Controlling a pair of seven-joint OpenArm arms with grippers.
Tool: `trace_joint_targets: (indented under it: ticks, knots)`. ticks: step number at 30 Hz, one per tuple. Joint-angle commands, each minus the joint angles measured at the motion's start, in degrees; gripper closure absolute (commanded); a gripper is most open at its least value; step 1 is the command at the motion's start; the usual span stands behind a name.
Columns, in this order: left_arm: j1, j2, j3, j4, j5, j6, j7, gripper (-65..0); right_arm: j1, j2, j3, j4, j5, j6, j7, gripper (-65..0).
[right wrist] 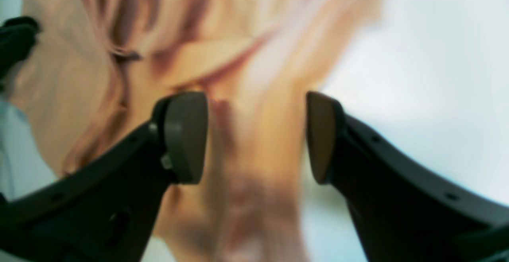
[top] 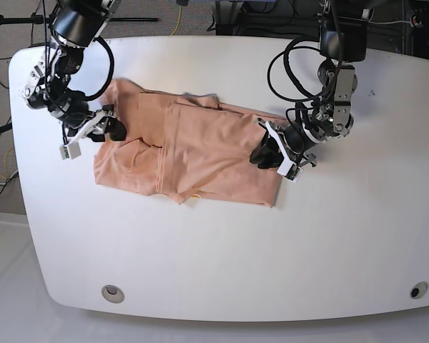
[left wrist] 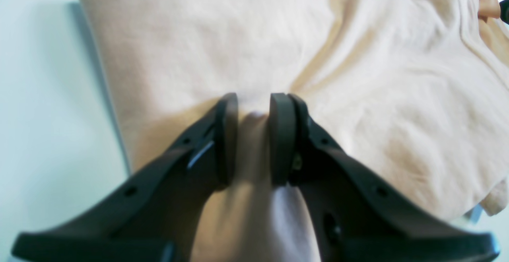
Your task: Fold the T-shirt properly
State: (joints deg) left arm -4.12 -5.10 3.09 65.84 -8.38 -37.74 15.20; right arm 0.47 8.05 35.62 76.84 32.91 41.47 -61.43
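T-shirt (top: 200,153), peach, lies spread across the middle of the white surface (top: 222,250), partly folded by my reading: overlapped panels and creases run across it, the outline is a rough rectangle still wrinkled, so a further fold and some squaring-up look to remain. Left gripper (left wrist: 252,134), at the shirt's edge on the base view's right, has its jaws drawn close with a pinch of cloth between the pads; right gripper (right wrist: 256,136), at the opposite end, stands wide apart over the fabric and grips nothing. No containers anywhere in view.
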Motion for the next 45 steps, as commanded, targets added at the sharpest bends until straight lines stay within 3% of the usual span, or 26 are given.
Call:
trace_joint_targets:
  ticks: [1, 10, 17, 21, 25, 36, 45]
  knots:
    - [0.47, -0.13, 0.29, -0.22, 3.33, 0.51, 4.97, -12.6, -0.95, -1.86, -0.67, -0.93, -6.05, -1.47, -7.1, -37.8]
    - [0.47, -0.13, 0.12, -0.22, 3.24, 0.51, 4.97, -12.6, -0.78, -4.23, -0.93, -0.93, -6.4, -1.47, -7.1, -37.8]
    - [0.47, -0.13, 0.12, -0.22, 3.24, 0.51, 4.97, -12.6, -0.78, -3.88, -0.85, -0.93, -6.31, -1.47, -7.01, -35.1]
    - [0.47, -0.13, 0.12, -0.22, 3.24, 0.51, 4.97, -12.6, -0.25, -3.35, -0.85, -0.93, -6.22, -1.47, -7.01, -22.5]
    - [0.47, -0.13, 0.12, -0.22, 3.24, 0.51, 4.97, -12.6, 0.19, -2.91, -0.85, -0.93, -6.4, -1.47, -7.01, -0.3]
    - [0.56, -0.13, 0.29, -0.22, 3.24, 0.51, 4.97, -12.6, 1.68, -3.0, -0.93, 1.8, -6.05, -1.47, -7.19, 0.0]
    - [1.26, -0.04, 0.29, -0.31, 3.15, 0.51, 4.89, -12.6, 3.09, -6.16, -0.93, 15.34, -4.99, -1.47, -15.63, 0.0]
